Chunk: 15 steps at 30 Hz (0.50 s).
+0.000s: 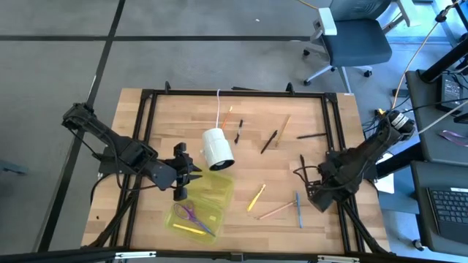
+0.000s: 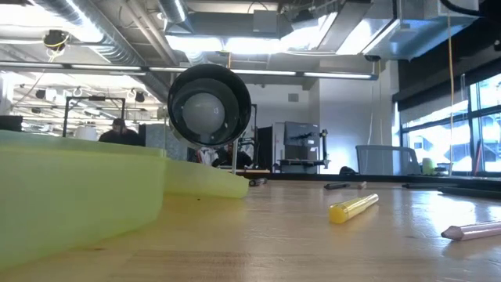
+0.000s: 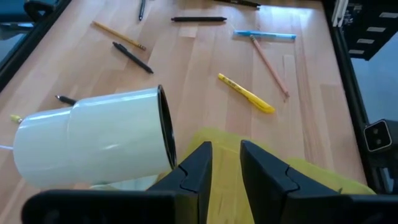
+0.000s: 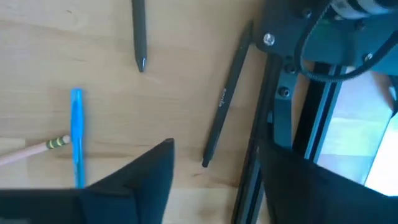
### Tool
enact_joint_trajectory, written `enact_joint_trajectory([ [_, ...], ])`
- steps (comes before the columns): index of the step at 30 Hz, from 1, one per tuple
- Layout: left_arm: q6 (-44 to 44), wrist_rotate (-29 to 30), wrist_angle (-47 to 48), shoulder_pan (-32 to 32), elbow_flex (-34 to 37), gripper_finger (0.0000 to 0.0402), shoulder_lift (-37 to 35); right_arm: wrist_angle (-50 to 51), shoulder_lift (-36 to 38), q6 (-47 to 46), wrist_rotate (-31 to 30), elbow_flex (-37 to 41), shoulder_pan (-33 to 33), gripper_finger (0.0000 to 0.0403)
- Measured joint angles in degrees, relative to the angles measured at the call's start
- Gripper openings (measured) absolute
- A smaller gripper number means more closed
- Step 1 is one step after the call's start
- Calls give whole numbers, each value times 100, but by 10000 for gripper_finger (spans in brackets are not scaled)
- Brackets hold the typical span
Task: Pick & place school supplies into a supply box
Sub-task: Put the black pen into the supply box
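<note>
The left gripper [image 1: 183,177] has its two dark fingers [image 3: 194,171] drawn close together with only a thin slit between them and nothing held; it hovers over the edge of the flat translucent yellow-green plastic supply box [image 1: 212,196], just beside the white cylinder [image 1: 217,148] held up above the table. The right gripper [image 4: 214,171] is released, its fingers spread wide and empty, and it sits well apart from the box, at the table's right rail.

The supply box lies open on the wooden table [image 1: 248,120], and the white cylinder hangs in the air near its far edge. Inside the box rest the purple-handled scissors [image 1: 187,214] and a thin yellow pencil [image 1: 189,229].

To the right of the box, on bare wood, lie a yellow pen [image 1: 256,197], then a wood-coloured pencil [image 1: 276,211] and a light blue pen [image 1: 298,209]; the pencil's eraser end lies just beside the blue pen. Beyond the cylinder, farther from the box, lie an orange pencil [image 1: 227,117], a short black pen [image 1: 239,130], a longer black pen [image 1: 269,142] and a dark grey pen [image 1: 312,135]. Another black pen [image 4: 227,93] lies along the right rail, near the right gripper.
</note>
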<state>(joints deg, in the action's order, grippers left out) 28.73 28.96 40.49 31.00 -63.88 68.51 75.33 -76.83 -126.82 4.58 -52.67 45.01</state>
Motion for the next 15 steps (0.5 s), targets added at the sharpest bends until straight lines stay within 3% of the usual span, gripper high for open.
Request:
enact_joint_trajectory([
  [6,0,149,0,0,0,75,0,-310,-414,-393,5,14,58,263],
  [15,50,150,-2,-2,0,76,-2,-1068,-799,-513,106,632,99,238],
])
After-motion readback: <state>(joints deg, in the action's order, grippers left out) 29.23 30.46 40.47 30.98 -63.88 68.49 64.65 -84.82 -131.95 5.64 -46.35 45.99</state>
